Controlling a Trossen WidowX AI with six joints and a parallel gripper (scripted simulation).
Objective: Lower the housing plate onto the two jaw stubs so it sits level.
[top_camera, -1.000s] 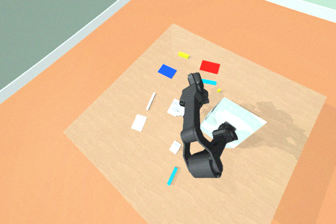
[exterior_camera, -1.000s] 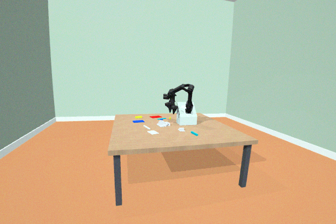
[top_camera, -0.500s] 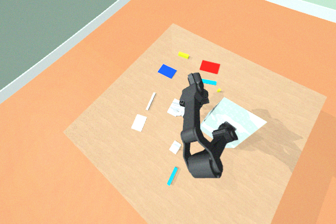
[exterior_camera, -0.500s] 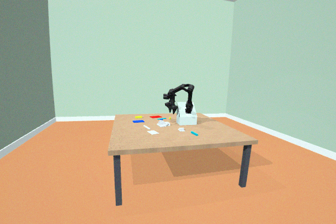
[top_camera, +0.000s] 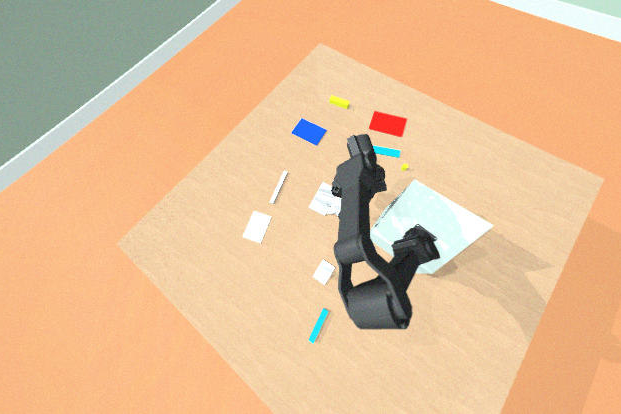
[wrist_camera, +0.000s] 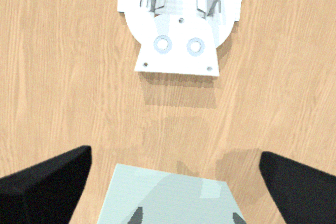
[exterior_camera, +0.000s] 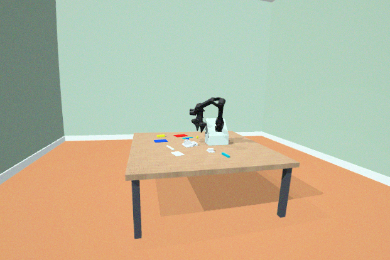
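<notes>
The white jaw assembly [top_camera: 324,200] [exterior_camera: 189,144] stands on the table, partly behind the arm in the top view. In the wrist view its white housing plate [wrist_camera: 179,62], as I take it, shows two ringed round spots and small holes. It lies over the rounded part and casts a shadow on the wood. It looks roughly level from above, but its height on the stubs cannot be told. The jaws run off the top edge. My gripper [exterior_camera: 200,129] [wrist_camera: 178,157] is open and empty, above the table and to the pedestal side of the assembly.
The pale pedestal box [top_camera: 459,225] [exterior_camera: 217,139] [wrist_camera: 169,200] is close to my gripper. A small white part [top_camera: 324,272] [exterior_camera: 210,150], a white card [top_camera: 257,227] and a white bar [top_camera: 279,187] lie around. Blue [top_camera: 309,132] and red [top_camera: 388,124] plates lie farther off.
</notes>
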